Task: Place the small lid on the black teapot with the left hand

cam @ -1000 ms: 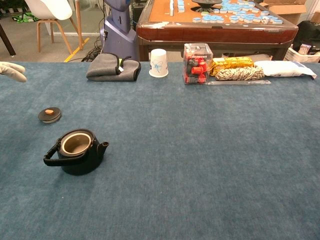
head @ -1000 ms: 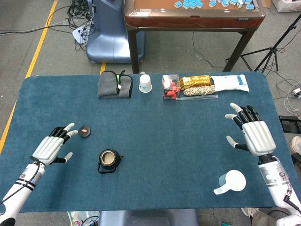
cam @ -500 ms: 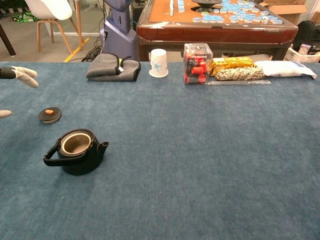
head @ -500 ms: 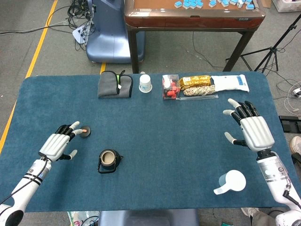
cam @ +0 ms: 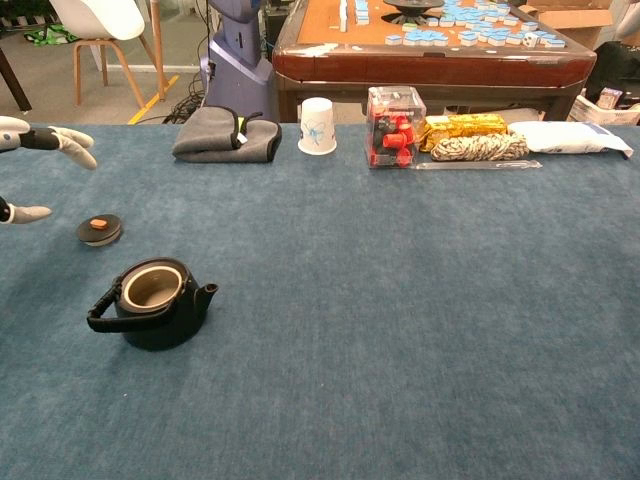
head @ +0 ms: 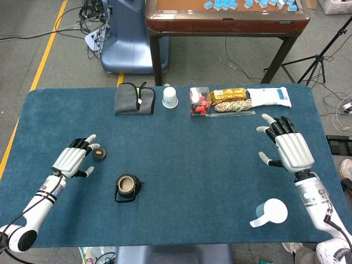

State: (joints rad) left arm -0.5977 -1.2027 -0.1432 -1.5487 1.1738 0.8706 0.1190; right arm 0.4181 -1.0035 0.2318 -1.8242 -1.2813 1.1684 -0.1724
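Note:
The small black lid (head: 99, 153) with an orange knob lies flat on the blue table, also seen in the chest view (cam: 99, 229). The black teapot (head: 127, 188) stands uncovered just right of and nearer than the lid, its mouth bare (cam: 152, 301). My left hand (head: 73, 159) hovers open beside the lid, its fingertips (cam: 75, 145) reaching over the lid's left side. They do not touch it. My right hand (head: 286, 149) floats open at the right side, holding nothing.
Along the far edge sit a folded grey cloth (head: 134, 98), a paper cup (head: 170, 98), a clear box of red items (head: 199, 101), rope bundles (head: 232, 101) and a white packet (head: 268, 97). A white scoop-like cup (head: 270, 212) lies near the front right.
My left hand has moved forward and right toward the lid, its fingertips now over the lid's edge. The right hand drifted slightly left and away. Lid and teapot have not moved.

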